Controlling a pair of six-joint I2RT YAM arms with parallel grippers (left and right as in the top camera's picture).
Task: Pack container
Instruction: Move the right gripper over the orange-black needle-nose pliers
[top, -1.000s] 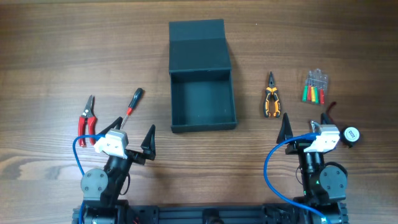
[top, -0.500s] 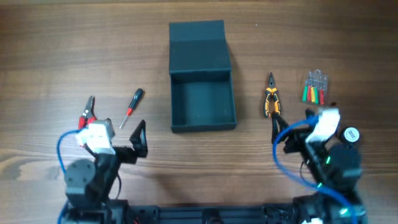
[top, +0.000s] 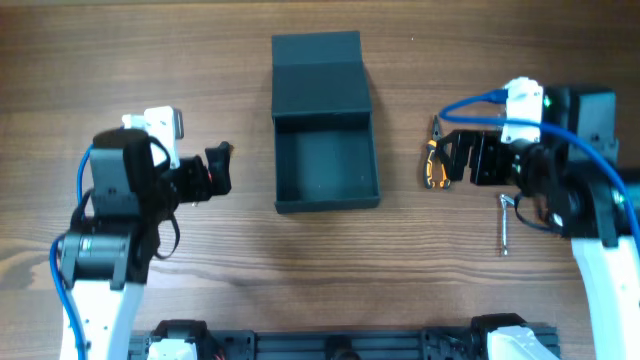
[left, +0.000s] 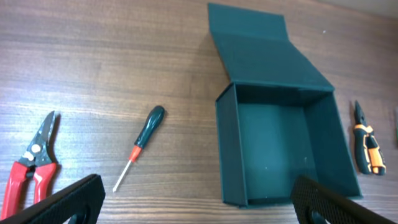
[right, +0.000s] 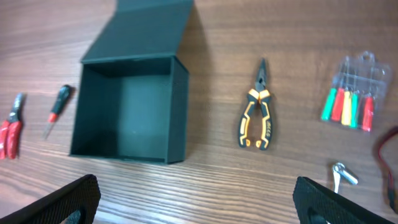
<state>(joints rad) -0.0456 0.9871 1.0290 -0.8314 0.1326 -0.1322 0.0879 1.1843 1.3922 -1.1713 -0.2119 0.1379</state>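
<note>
Teal-grey container (top: 325, 165) sits open at the centre of the desk (top: 100, 60), still empty (lid flap laid back). Both arms have just moved forward and up: left gripper (top: 220, 170) above the screwdriver (left: 140, 146), right gripper (top: 447, 160) above the pliers (right: 256, 118), both spread wide and holding nothing. First picks look close.

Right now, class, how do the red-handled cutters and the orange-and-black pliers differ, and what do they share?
Handles: the red-handled cutters are red; the orange-and-black pliers are orange with black.
Jaws: the cutters have a broader blade, the pliers a long, slim, pointed nose.
Place: the cutters lie left of the container, the pliers right of it.
Both lie flat on the wooden table, outside the open container.
</note>
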